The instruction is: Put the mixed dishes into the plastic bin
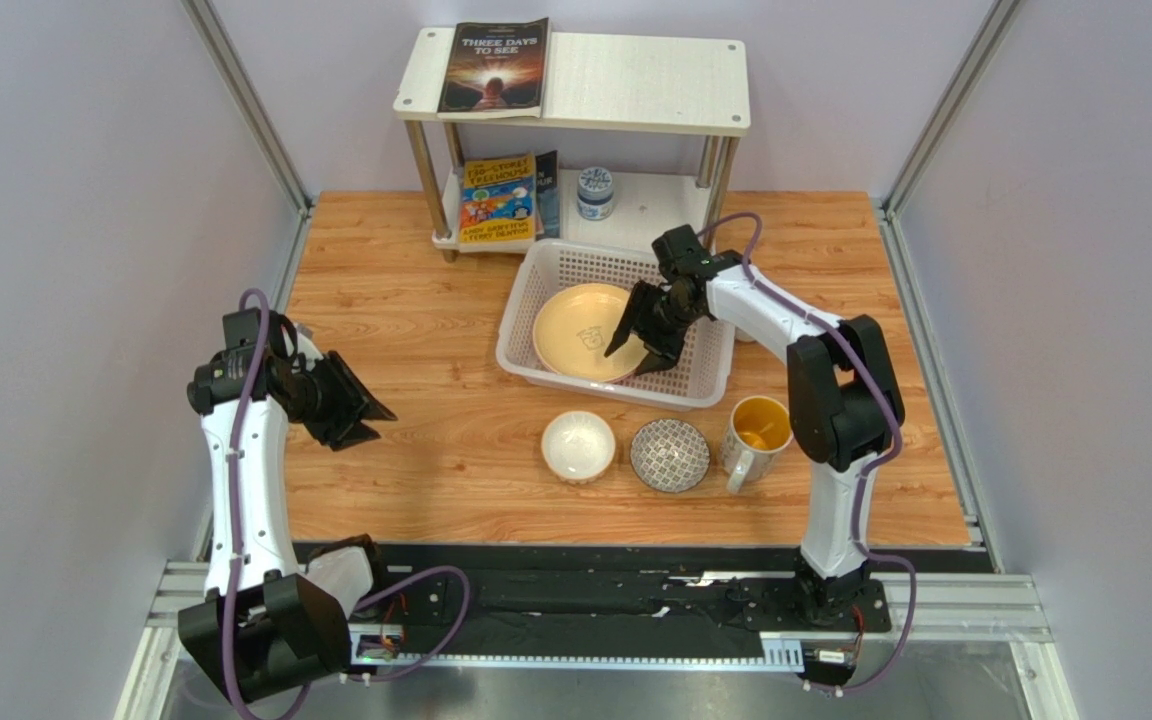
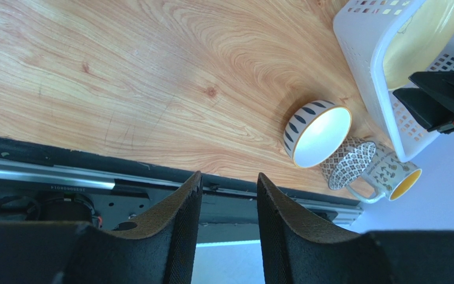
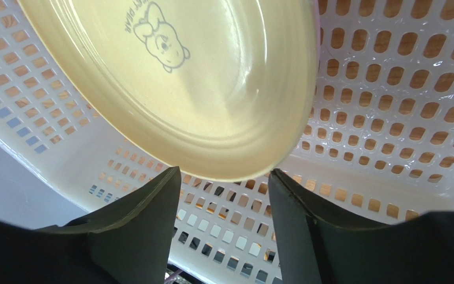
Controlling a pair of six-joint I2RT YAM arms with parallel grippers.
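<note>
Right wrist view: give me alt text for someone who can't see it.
A pale yellow plate with a small cartoon face printed on it sits inside the whitish perforated plastic bin and fills the upper middle of the view. The right tool hangs at the plate's near rim, its dark jaws apart and gripping nothing.

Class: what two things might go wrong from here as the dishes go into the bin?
The right hand hangs open over the pale yellow plate in the plastic bin; lifting out may clip its rim. The white bowl, grey patterned bowl and mug stand close together; grasping one may knock another.
</note>
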